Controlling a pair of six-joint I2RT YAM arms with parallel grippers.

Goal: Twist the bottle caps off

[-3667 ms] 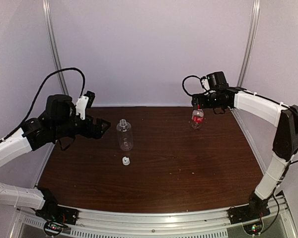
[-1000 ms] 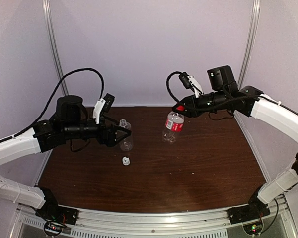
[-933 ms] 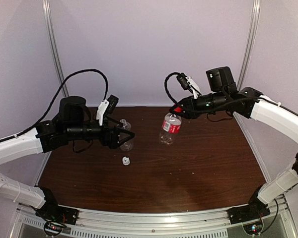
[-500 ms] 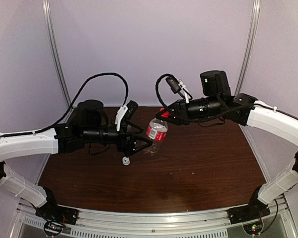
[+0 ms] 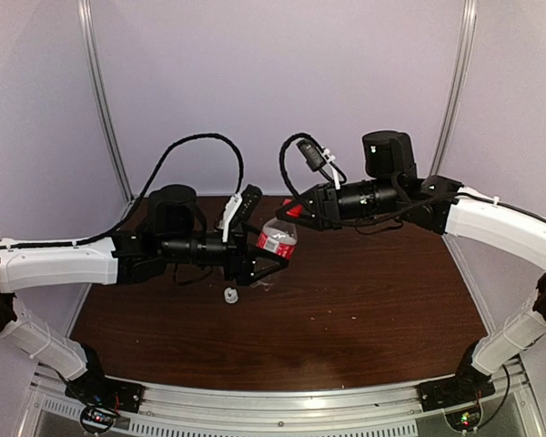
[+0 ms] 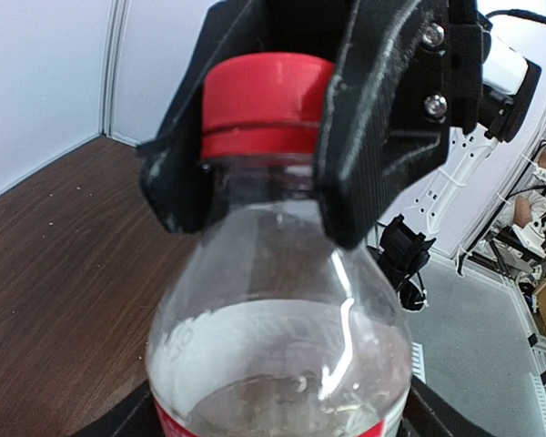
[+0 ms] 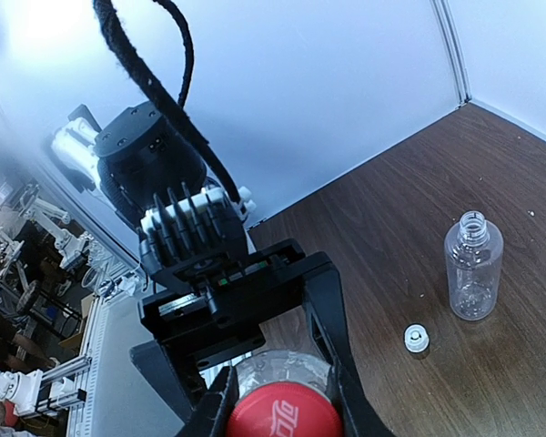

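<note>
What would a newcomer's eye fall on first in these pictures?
The red-label bottle held in mid-air above the table, the right arm's fingers clamped on its red cap and the left arm's fingers flanking its body. On the table the plain bottle stands open, its white cap beside it.

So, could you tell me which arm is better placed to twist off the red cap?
Right: the right gripper clamps the red cap, while the left gripper flanks the bottle body, suited to steadying it.
</note>
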